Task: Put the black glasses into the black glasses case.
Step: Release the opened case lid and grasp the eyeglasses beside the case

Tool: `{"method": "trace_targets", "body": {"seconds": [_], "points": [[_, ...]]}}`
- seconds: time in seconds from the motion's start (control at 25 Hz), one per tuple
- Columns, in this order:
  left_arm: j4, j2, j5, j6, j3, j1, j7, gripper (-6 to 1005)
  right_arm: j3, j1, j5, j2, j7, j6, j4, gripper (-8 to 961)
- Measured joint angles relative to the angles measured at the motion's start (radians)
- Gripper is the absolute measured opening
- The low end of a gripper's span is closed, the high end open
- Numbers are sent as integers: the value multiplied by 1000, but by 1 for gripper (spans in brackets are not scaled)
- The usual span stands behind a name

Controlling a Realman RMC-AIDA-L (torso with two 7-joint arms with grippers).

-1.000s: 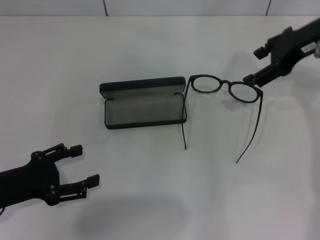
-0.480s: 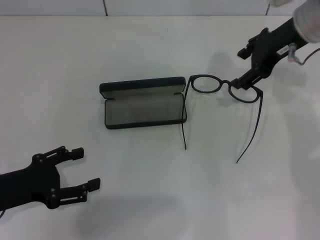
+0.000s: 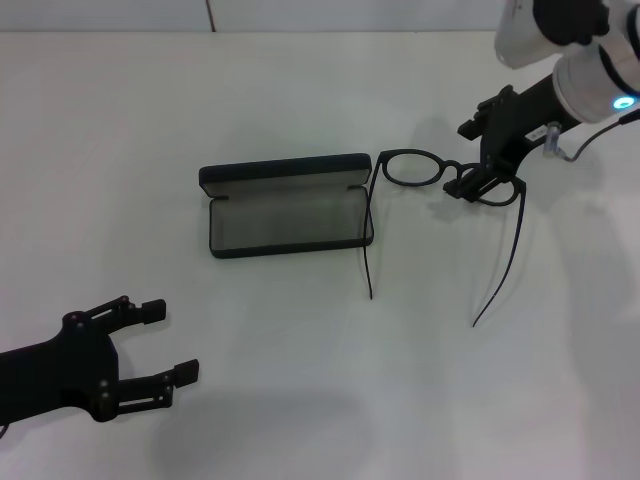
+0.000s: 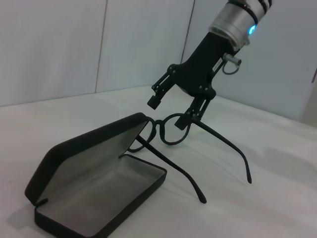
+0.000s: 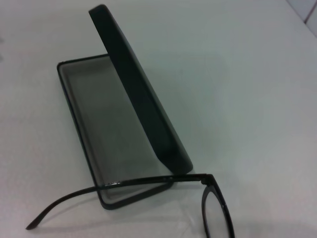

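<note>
The black glasses (image 3: 447,168) lie open on the white table, rims facing away and both temple arms reaching toward me. The black glasses case (image 3: 285,222) stands open just left of them, lid up, grey lining bare. My right gripper (image 3: 474,152) is open over the right rim near the bridge, its lower finger at the frame. In the left wrist view that gripper (image 4: 171,110) straddles the glasses (image 4: 172,130) beside the case (image 4: 99,191). The right wrist view shows the case (image 5: 124,124) and one temple arm of the glasses (image 5: 148,182). My left gripper (image 3: 165,342) hovers open at the near left.
The white table (image 3: 300,400) stretches around the case and glasses. A light wall with a vertical seam (image 3: 210,15) runs behind its far edge. Nothing else stands on the surface.
My right gripper has swung in from the far right and dropped onto the right rim near the bridge. Glasses and case stay put. The left arm has barely shifted.
</note>
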Motion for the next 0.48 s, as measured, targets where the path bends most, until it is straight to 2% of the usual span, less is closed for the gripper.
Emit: {"method": "trace_targets", "body": {"seconds": [0.48], "points": [[0, 0, 2, -1, 0, 1, 2, 824, 0, -1, 7, 9, -6, 82, 51, 844]]}}
